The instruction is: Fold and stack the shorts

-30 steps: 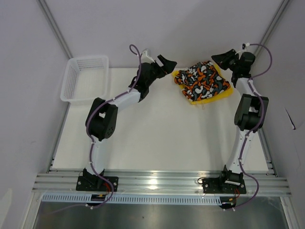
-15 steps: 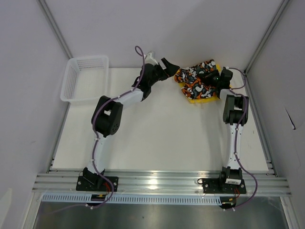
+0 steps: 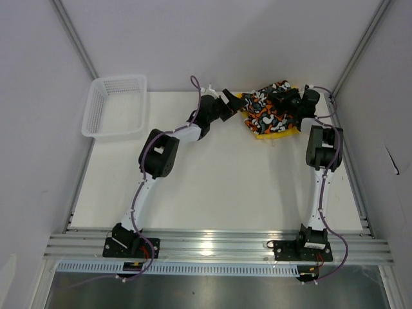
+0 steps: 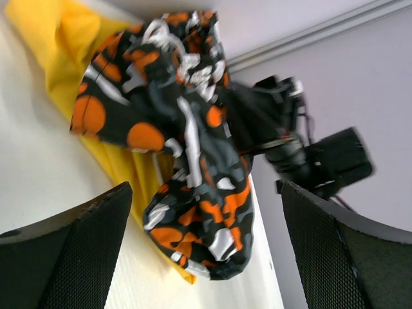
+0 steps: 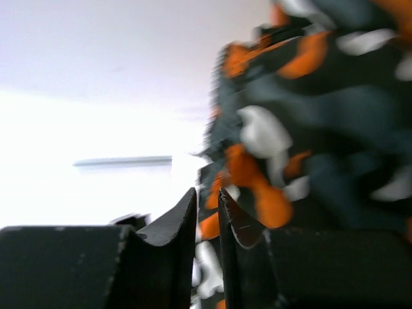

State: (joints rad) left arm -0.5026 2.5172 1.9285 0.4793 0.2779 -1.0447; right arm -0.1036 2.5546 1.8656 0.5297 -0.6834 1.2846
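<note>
The patterned shorts (image 3: 265, 114) lie bunched on top of the yellow shorts (image 3: 273, 134) at the back right of the table. My left gripper (image 3: 230, 105) hovers just left of the pile, wide open. In the left wrist view its fingers (image 4: 71, 257) frame the patterned shorts (image 4: 193, 180), with the yellow shorts (image 4: 45, 38) showing beneath. My right gripper (image 3: 281, 100) sits on the pile's upper right part. Its jaws (image 5: 207, 193) stand a narrow slit apart against the patterned fabric (image 5: 322, 109), with nothing clearly pinched.
A white mesh basket (image 3: 116, 106) stands at the back left corner. Grey walls close in behind and beside the pile. The aluminium rail (image 3: 219, 244) with both arm bases runs along the near edge. The white table (image 3: 219, 180) stretches between them.
My left gripper has moved right, up to the pile's left edge. My right gripper has come in from the right onto the patterned shorts, closed, then parted slightly.
</note>
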